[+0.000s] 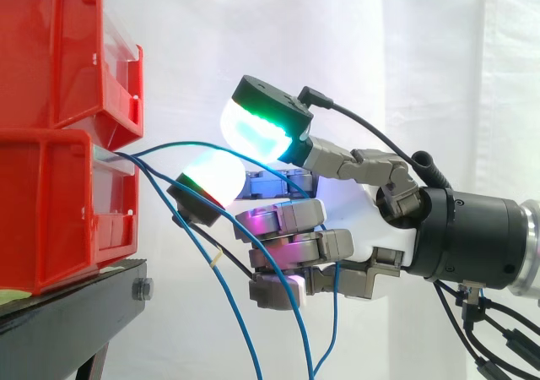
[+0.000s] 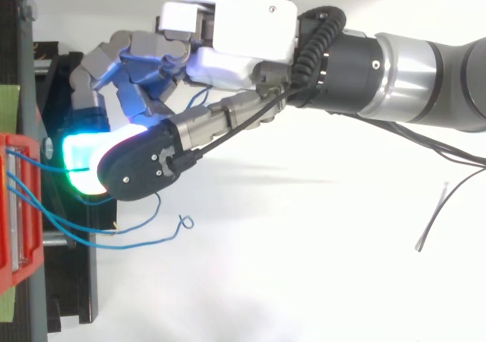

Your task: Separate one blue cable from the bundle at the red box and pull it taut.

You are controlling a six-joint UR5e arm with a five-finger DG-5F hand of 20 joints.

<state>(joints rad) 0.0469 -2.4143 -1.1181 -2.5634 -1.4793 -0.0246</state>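
**K:** where's the hand (image 1: 380, 219) relative to the red box (image 1: 51, 219)?

**Me:** just off the box's open front, level with its top edge, pointing at it. Near, not touching

**K:** got a cable?

**Me:** I'd say yes. Fingers (image 1: 287, 219) are curled in. One blue cable (image 1: 173, 145) leaves the box front, arcs up and runs in between the two glowing pads (image 1: 253, 127) nearest the box. Pads look nearly closed on it, but I can't confirm a firm pinch from either view. Cable is slack, with a clear bow in it

**K:** rest of the bundle?

**Me:** other blue cables (image 1: 240, 329) come out of the same box front and droop below the hand. At least one passes close under the curled fingers, so my read is separation isn't clean yet

**K:** plan?

**Me:** step in hand is the pull. I'd firm up the pinch first, then draw slowly straight away from the box front, level with where the cable exits, so it doesn't saw over the box lip. Watch the bow and stop once the cable is a straight line. Any further and it could slip through the pads or tug the box. If a drooping cable lifts with it, I back off and re-pick
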